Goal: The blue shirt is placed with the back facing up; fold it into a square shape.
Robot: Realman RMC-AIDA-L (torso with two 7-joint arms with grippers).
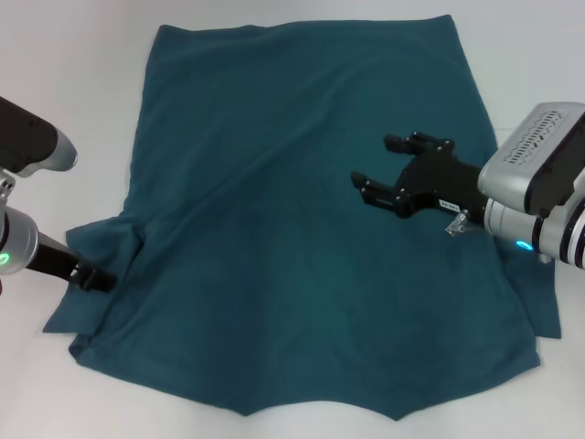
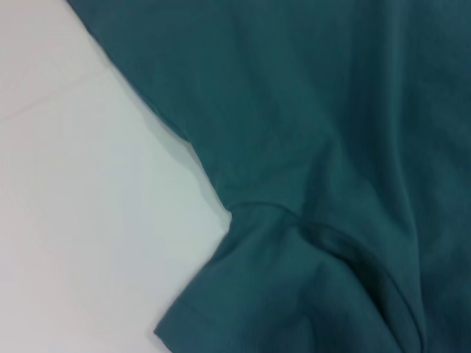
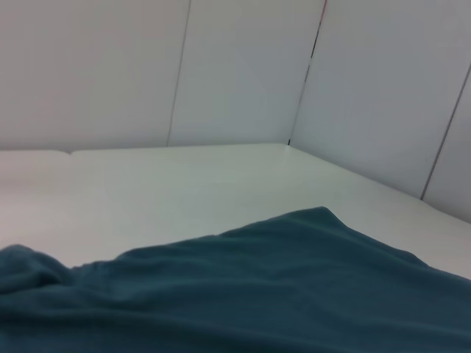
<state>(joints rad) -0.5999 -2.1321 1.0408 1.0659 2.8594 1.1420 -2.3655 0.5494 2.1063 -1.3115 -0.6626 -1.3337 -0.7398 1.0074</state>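
Toward the left edge of the white tabletop point(image 1: 91, 73), the left gripper point(image 1: 94, 278) is reaching in low from the left arm and sitting at the shirt's left sleeve point(image 1: 96, 274), where the cloth is bunching into a small fold around its tip; whether its fingers are apart or pinching the fabric cannot be told from here. The blue shirt point(image 1: 302, 229) is lying spread flat over the middle of the tabletop, its straight hem running along the far side and its wider, sleeved end lying toward the near edge (the left wrist view is showing that sleeve's stitched cuff point(image 2: 193, 312) resting against bare white surface). Long shallow creases are running diagonally across the cloth. Further right, the right gripper point(image 1: 386, 162) is hovering over the right half of the shirt, pointing left, with its two black fingers point(image 1: 377, 188) standing clearly apart and nothing between them. The right sleeve point(image 1: 547, 311) is poking out toward the right edge.
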